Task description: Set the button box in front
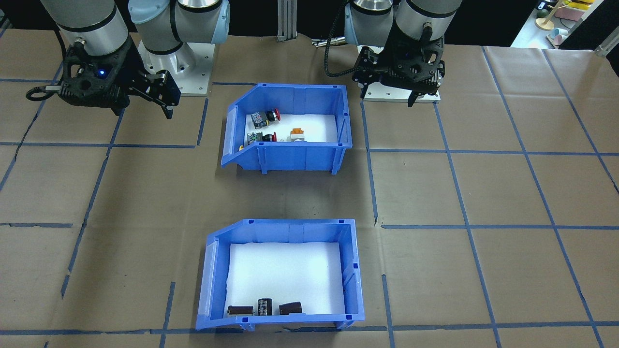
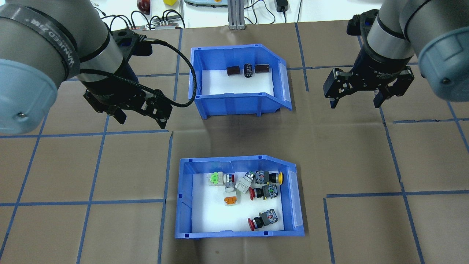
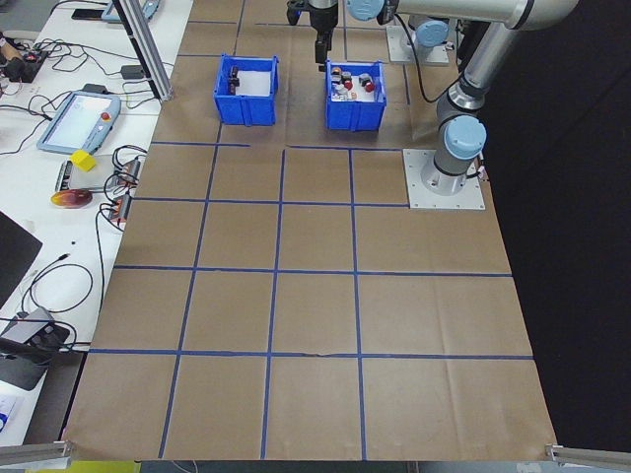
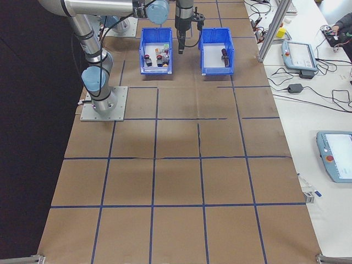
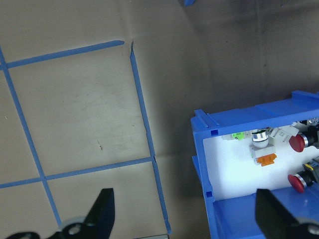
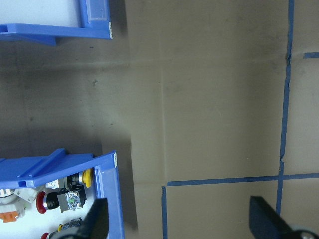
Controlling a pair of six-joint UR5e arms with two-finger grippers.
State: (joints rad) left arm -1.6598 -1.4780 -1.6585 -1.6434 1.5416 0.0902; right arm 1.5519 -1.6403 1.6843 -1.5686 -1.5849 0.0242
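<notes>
Button box (image 2: 240, 198) found in lower centre of overhead view, resting flat on papered table (image 2: 359, 227), nearest the robot base; holds push-button switches (image 2: 256, 190) with red, yellow, orange and green caps on white liner. Second blue bin (image 2: 238, 80) with dark cylinders (image 2: 248, 70) found in upper centre of same view, well apart from the first. Judged not yet in front: the two bins sit in one line, with the other bin occupying the forward spot.

Left gripper (image 2: 141, 113) at left of overhead view, above bare table, jaws spread wide, nothing held, well apart from both bins. Right gripper (image 2: 353, 97) at upper right, likewise spread wide and empty, pointing down at the table. Both arms bent inward, flanking the bins, neither touching anything.
</notes>
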